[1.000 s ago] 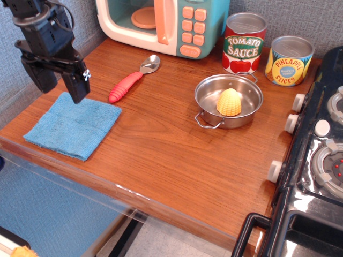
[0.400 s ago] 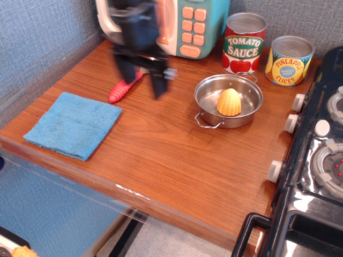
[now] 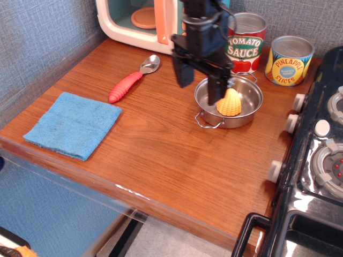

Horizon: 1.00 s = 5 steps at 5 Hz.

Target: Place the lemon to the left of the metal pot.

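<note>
The lemon (image 3: pixel 230 103), a pale-yellow ridged dome, sits inside the metal pot (image 3: pixel 252 107), a shallow shiny round pot with wire loop handles at the right of the wooden counter. My black gripper (image 3: pixel 199 91) hangs open above the pot's left rim. Its right finger (image 3: pixel 216 90) stands just left of the lemon and its left finger (image 3: pixel 184 74) is outside the pot. It holds nothing.
A tomato sauce can (image 3: pixel 245 44) and a pineapple can (image 3: pixel 289 60) stand behind the pot. A toy microwave (image 3: pixel 153 24) is at the back. A red-handled spoon (image 3: pixel 132 79) and a blue cloth (image 3: pixel 73 124) lie to the left. A toy stove (image 3: pixel 319 160) borders the right.
My gripper has swept from over the blue cloth at the far left, across the spoon, to the pot's left rim. The lemon and pot have not moved.
</note>
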Tool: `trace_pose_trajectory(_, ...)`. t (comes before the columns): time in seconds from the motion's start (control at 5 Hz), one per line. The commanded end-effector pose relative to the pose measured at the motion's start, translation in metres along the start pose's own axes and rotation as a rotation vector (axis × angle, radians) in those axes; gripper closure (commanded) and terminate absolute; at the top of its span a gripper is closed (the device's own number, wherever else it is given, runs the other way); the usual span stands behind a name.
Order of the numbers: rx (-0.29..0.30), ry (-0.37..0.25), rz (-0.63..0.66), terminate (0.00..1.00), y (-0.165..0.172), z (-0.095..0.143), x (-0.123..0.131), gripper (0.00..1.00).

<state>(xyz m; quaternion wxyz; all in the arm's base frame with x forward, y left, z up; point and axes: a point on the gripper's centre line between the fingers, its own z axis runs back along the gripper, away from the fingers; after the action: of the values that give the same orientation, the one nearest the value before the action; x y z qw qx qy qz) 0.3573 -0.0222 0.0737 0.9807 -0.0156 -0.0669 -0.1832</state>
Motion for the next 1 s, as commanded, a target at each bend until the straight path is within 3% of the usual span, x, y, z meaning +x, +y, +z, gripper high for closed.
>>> trace_pose_trajectory(0.0, 0.037, -0.018, 0.032, 0.00, 0.002, -0.011, 0.033, 0.00)
trace_pose_trajectory(0.4, 0.031, -0.006, 0.061, 0.00, 0.005, -0.032, 0.045, 0.00)
trace_pose_trajectory(0.8, 0.013, 0.016, 0.063, 0.00, -0.003, -0.047, 0.038, 0.00)
